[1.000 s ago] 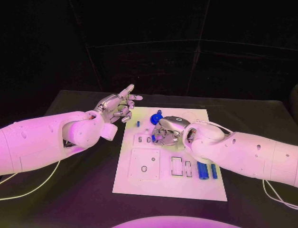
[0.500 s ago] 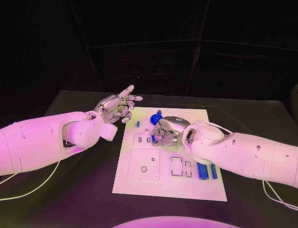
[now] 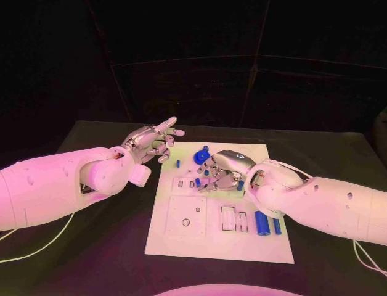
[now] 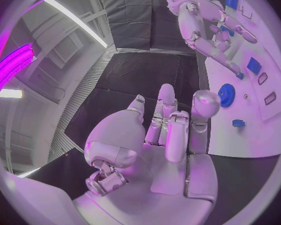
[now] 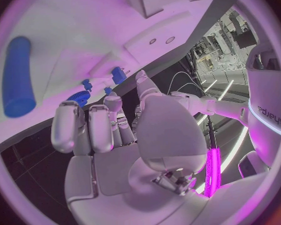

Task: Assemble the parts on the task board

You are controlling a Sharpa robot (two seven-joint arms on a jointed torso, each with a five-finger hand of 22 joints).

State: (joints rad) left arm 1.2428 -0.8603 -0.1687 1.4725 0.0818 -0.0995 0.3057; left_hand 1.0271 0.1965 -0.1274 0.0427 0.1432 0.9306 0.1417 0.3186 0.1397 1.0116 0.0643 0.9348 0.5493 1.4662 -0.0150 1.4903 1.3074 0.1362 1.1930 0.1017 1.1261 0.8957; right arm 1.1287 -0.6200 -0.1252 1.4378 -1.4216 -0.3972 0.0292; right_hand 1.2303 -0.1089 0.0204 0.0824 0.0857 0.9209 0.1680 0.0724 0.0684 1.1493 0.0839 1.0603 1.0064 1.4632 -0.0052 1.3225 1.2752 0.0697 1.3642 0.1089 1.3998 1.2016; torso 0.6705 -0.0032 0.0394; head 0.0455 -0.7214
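Note:
The white task board point(image 3: 185, 243) lies in the middle of the black table. My right hand point(image 3: 222, 168) hangs over its upper middle with the fingers curled above the surface. A small blue part point(image 3: 198, 182) shows at its fingertips; whether it is pinched is unclear. In the left wrist view the right hand point(image 4: 203, 30) has blue bits among its fingers. A blue gear point(image 3: 203, 155) sits just beyond that hand. My left hand point(image 3: 151, 143) hovers off the board's far left corner, fingers spread and holding nothing.
Two blue cylinders point(image 3: 261, 223) lie side by side on the board's right part, near the right forearm. A tiny blue part point(image 3: 177, 163) sits near the board's left edge. A square inset with a hole point(image 3: 187, 216) and narrow slots point(image 3: 229, 219) mark the board's left part.
The whole picture has shifted a little, so the camera moved. My right hand's fingers have spread slightly over the same spot on the board. The left hand keeps its pose.

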